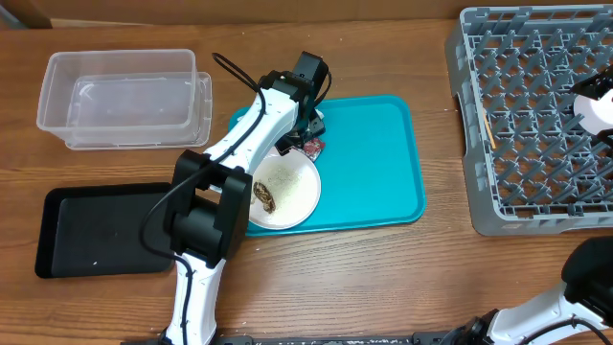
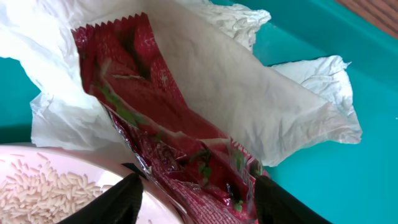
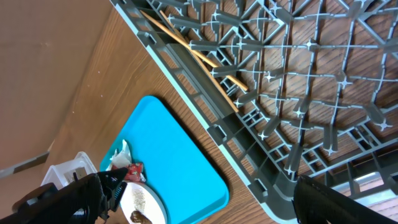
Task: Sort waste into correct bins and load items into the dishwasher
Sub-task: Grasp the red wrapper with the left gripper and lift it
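My left gripper (image 2: 196, 180) is low over the teal tray's (image 1: 374, 163) left side, by the rim of the white plate (image 1: 292, 192). It is open, with a finger on each side of the red shiny wrapper (image 2: 155, 118). The wrapper lies on the crumpled white napkin (image 2: 261, 106). On the plate are rice grains (image 2: 37, 183) and a brown food scrap (image 1: 264, 198). My right gripper (image 3: 199, 183) hangs open and empty above the right side of the grey dish rack (image 1: 536, 115). The chopsticks (image 3: 199, 56) lie in the rack.
The clear tub (image 1: 124, 96) stands at the back left. In front of it lies the black tray (image 1: 101, 230), beside the left arm's base. The rack fills the right side of the table. Bare wood separates it from the teal tray.
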